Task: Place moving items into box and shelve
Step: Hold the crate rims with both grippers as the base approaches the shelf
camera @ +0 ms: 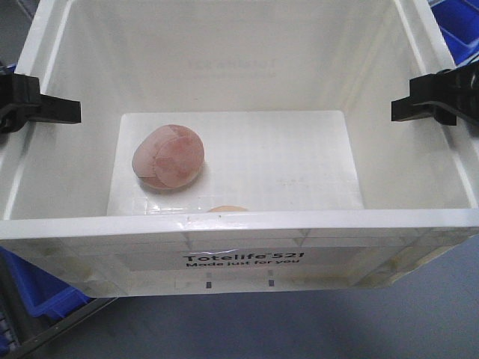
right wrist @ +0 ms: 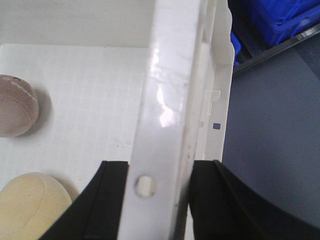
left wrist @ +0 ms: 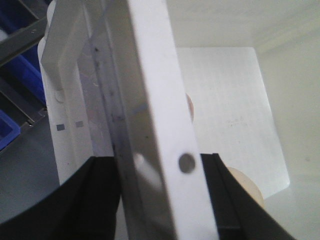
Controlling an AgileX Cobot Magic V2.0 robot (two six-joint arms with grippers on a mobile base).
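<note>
The white box [camera: 239, 232], printed "Totelife 521", stood upright with its top open. The dusty pink ball [camera: 168, 156], seamed in panels, lay left on its floor. The yellow-orange ball [right wrist: 32, 205] lay apart, near the front wall

left pincer [camera: 67, 111] all matte black, chunky and stepped, right pincer [camera: 408, 108] pretty much its twin, up close the fingers [left wrist: 102, 200] are plain smooth black slabs, flat inner faces, squared tips, rounded dark housing behind
</note>
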